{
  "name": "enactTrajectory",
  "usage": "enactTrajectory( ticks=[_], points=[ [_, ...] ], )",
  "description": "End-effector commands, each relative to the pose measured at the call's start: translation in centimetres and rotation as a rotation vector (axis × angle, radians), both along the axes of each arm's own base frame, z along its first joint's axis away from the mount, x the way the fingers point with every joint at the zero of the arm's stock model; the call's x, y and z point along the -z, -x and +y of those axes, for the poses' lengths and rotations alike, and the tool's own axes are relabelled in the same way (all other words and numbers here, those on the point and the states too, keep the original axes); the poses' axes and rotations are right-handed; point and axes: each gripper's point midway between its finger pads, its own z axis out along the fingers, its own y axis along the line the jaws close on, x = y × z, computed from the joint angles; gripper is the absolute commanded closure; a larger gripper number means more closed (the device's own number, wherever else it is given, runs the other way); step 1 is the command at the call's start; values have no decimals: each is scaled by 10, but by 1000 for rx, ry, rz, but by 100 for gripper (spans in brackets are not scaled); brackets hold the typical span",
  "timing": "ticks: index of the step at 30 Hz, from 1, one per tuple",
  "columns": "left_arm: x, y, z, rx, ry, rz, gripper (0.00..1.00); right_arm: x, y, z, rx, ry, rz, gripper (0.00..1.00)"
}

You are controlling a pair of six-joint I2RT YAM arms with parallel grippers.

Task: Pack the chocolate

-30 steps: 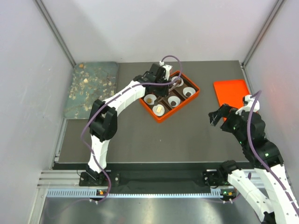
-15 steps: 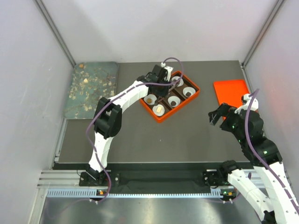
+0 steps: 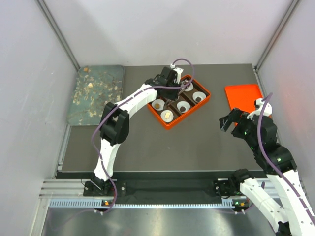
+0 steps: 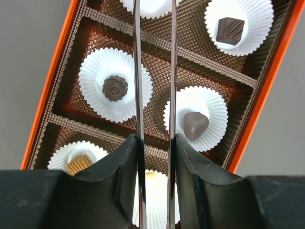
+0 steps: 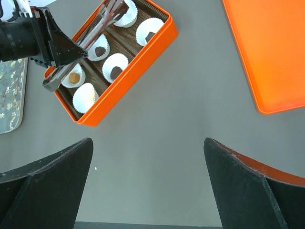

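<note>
The left tool (image 4: 155, 143) is closed on the thin metal tongs (image 4: 137, 71), which are held over the orange box (image 4: 47, 95) with the two blades slightly apart. The chocolate (image 4: 115, 88) is seen inside the box's compartments, each piece seated in a white paper cup (image 4: 95, 67); three dark pieces and a tan one can be made out. The right tool (image 5: 147, 162) is held wide open above the table (image 5: 181, 105), well apart from the box and near the orange lid (image 5: 271, 52).
</note>
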Motion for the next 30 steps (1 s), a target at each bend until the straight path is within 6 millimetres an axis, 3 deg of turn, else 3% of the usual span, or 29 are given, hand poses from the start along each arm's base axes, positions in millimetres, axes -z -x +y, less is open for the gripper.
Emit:
enactTrajectory(
  ticks=[1, 10, 23, 30],
  points=[
    [-20, -18, -9, 2, 36, -84, 64, -29, -6, 1, 0, -12, -83, 0],
    [-14, -20, -11, 6, 29, -74, 57, -29, -6, 0, 3, -11, -83, 0],
    [-37, -20, -13, 6, 58, -104, 56, -32, -5, 3, -7, -25, -85, 0],
    [-82, -20, -16, 1, 134, -175, 55, -30, -5, 5, -8, -37, -78, 0]
  ],
)
